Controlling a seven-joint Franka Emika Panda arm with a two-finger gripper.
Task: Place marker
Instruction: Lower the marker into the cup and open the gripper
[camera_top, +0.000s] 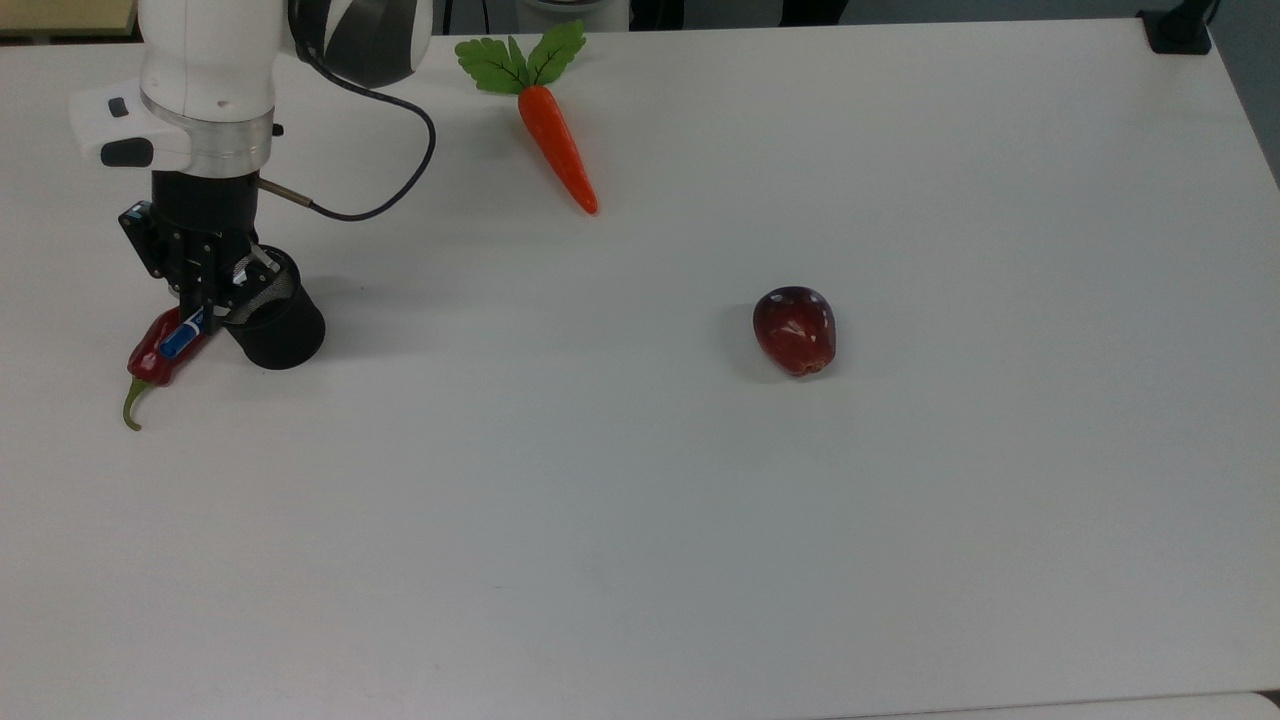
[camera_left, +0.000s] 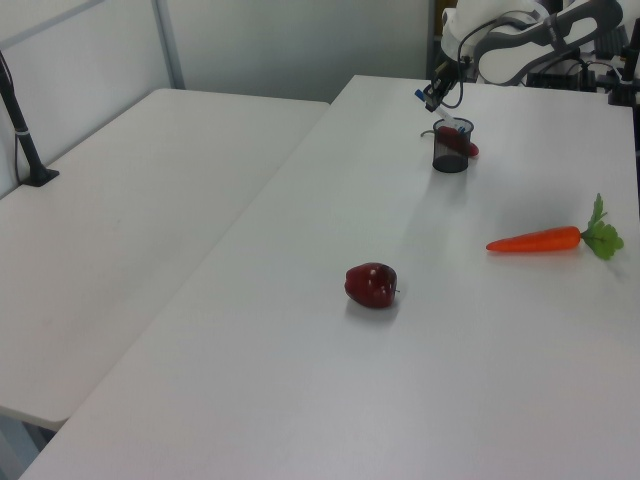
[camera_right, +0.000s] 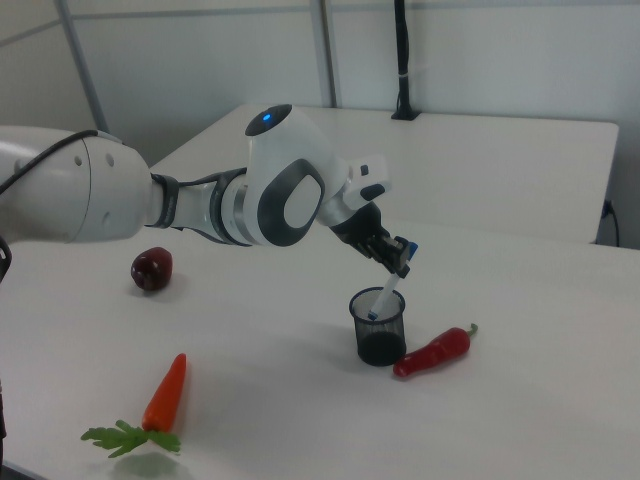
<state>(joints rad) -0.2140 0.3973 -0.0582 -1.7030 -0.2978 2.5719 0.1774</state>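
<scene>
My gripper (camera_top: 207, 296) is shut on the marker (camera_top: 182, 339), a slim white pen with a blue cap. It holds the marker (camera_right: 386, 293) tilted just above a black mesh cup (camera_right: 380, 328). In the right view the gripper (camera_right: 400, 258) grips the capped upper end, and the small blue lower end sits at the cup's mouth. The top view has the blue cap sticking out over a red chili pepper (camera_top: 152, 358), beside the cup (camera_top: 277, 328). In the left view the gripper (camera_left: 432, 97) hangs over the cup (camera_left: 451, 148) with the marker (camera_left: 449, 121) slanting down to it.
The chili pepper (camera_right: 434, 352) lies against the cup's side. An orange carrot (camera_top: 556, 142) with green leaves lies at the table's far edge in the top view. A dark red apple (camera_top: 795, 329) sits mid-table. The arm's black cable (camera_top: 380, 195) loops behind the cup.
</scene>
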